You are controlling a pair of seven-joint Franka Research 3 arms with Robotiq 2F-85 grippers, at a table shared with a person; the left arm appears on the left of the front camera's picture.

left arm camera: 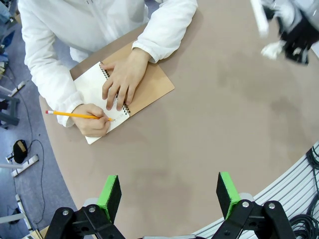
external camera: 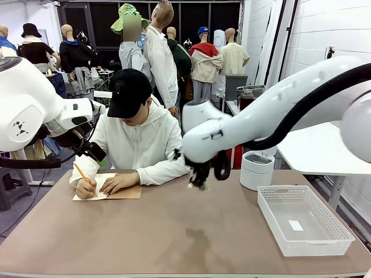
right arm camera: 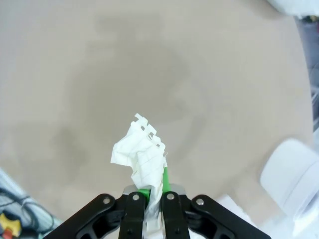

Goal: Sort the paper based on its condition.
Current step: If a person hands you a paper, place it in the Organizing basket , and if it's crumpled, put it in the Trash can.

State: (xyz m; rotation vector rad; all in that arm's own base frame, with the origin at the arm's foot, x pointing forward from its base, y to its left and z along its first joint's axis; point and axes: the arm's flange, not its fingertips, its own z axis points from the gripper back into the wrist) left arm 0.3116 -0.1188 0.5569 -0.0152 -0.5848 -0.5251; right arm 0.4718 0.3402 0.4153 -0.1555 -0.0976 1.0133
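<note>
No words or numbers can be read. The left arm (external camera: 26,92) bears a small dark emblem (external camera: 20,128) without letters. The crumpled paper (right arm camera: 142,152) pinched in the right claw (right arm camera: 152,191), rising past its fingertips, carries faint ruled squares.

White basket (external camera: 307,248) on the table (external camera: 174,231); small white scrap (external camera: 295,225) lies inside it. White cylindrical container (external camera: 257,169) just behind the basket. Right gripper (external camera: 199,180) hangs above the table, left of the basket. Far left of the basket: person (external camera: 139,139) holds pencil (external camera: 81,172) over notebook (external camera: 124,193).
</note>
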